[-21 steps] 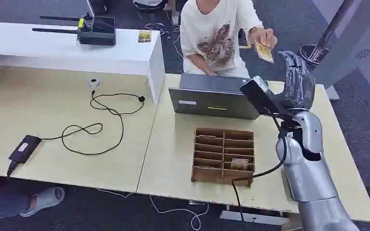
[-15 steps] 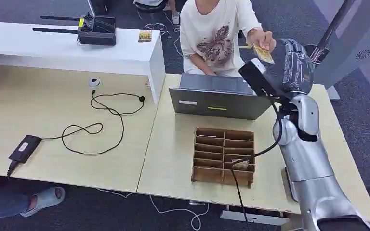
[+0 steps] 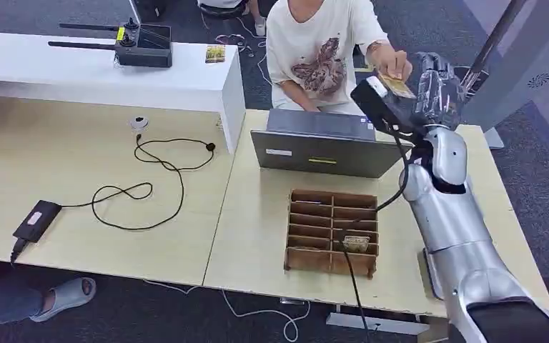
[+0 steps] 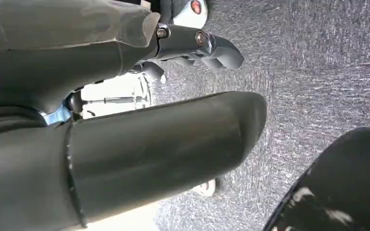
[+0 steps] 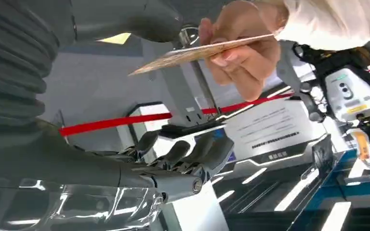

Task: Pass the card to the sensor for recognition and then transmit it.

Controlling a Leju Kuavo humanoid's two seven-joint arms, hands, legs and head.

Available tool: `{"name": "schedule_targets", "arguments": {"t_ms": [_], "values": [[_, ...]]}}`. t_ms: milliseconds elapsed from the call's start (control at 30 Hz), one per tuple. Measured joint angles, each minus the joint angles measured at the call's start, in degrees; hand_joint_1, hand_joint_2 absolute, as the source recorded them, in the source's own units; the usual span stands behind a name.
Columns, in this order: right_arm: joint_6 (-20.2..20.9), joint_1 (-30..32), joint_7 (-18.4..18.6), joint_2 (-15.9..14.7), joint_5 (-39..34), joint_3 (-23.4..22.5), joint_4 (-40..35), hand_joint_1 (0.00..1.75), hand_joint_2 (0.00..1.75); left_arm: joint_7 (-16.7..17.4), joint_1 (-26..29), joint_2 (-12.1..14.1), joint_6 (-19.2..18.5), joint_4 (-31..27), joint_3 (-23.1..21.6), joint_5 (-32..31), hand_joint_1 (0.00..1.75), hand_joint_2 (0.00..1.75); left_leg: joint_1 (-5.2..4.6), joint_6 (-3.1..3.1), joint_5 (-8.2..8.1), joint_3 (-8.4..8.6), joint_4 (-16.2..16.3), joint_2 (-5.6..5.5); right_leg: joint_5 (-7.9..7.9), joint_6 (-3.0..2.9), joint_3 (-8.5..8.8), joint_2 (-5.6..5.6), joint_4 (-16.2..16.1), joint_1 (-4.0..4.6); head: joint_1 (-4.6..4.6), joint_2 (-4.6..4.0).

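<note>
While a person's hand (image 3: 393,63) holds the card (image 3: 396,86) out to me, my right hand (image 3: 439,89) is raised high over the far side of the table (image 3: 257,221), with my arm bent up from below. From my wrist, the card (image 5: 202,52) sits edge-on, pinched between that person's thumb and fingers (image 5: 241,48), and it lies between my thumb and my other fingers (image 5: 183,156) with open space on both sides. My fingers are spread apart and slightly curled; they hold nothing and do not touch the card. I cannot tell whether my thumb touches the card's near end, since the two overlap there.

Just beyond my right hand sits the person (image 3: 322,50) in a pale shirt, behind a grey laptop (image 3: 322,150) that stands between us. Nearer to me than the hand, below it on the table, is a brown tray (image 3: 332,232) with many slots; one slot near its closest corner holds another card (image 3: 356,243). Well off to the side of my right hand, on the next table, lie a black cable (image 3: 150,186) and a black power brick (image 3: 36,220). A white shelf (image 3: 100,75) beyond them carries a black device with antennas (image 3: 125,46).

My left hand (image 4: 192,45) hangs over grey carpet (image 4: 318,62), its fingers open with nothing in them.
</note>
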Motion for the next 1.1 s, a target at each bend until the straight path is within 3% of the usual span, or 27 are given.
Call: {"name": "schedule_targets", "arguments": {"t_ms": [33,67,200,833,1000,1100], "values": [[0.07,-0.30,0.17,0.00,0.35,0.13,0.57,1.24,1.75,0.00,0.00,0.00,0.00,0.00,0.00,0.00,0.00,0.00,0.00,0.00,0.00,0.00,0.00,0.00,0.00,0.00,0.00,0.00,0.00,0.00,0.00,0.00],[0.07,-0.64,0.17,0.00,0.59,0.24,1.16,1.43,1.75,0.00,0.00,0.00,0.00,0.00,0.00,0.00,0.00,0.00,0.00,0.00,0.00,0.00,0.00,0.00,0.00,0.00,0.00,0.00,0.00,0.00,0.00,-0.02],[0.04,-2.11,0.30,0.00,0.87,0.39,3.23,1.71,1.75,-0.02,0.00,0.00,0.04,0.00,0.00,0.02,0.00,0.00,0.00,0.00,0.00,0.00,0.00,-0.01,0.00,0.00,0.00,-0.01,0.01,0.00,0.00,-0.02],[-0.59,-3.38,-2.19,-0.02,-0.22,0.39,6.49,1.75,1.75,-0.26,-0.02,0.02,0.02,0.00,0.00,0.07,0.00,0.00,0.00,0.00,0.00,0.00,0.01,0.00,0.00,0.00,-0.01,0.00,0.00,0.00,0.00,-0.02],[-1.36,-3.37,-4.31,-0.02,-2.74,0.04,6.49,1.75,1.75,-0.15,-0.02,0.00,0.02,0.00,0.00,0.11,0.00,0.00,0.00,0.00,0.00,0.01,0.01,0.00,0.00,0.00,-0.02,0.00,0.00,0.00,0.00,0.00],[-0.36,-3.03,-8.06,-0.02,-7.92,-1.37,6.05,1.75,1.75,-0.04,-0.02,0.00,0.02,0.00,0.00,0.22,0.00,0.00,0.00,0.00,0.00,0.01,0.02,0.00,0.00,0.00,-0.03,0.00,-0.01,0.00,0.00,0.00]]}}
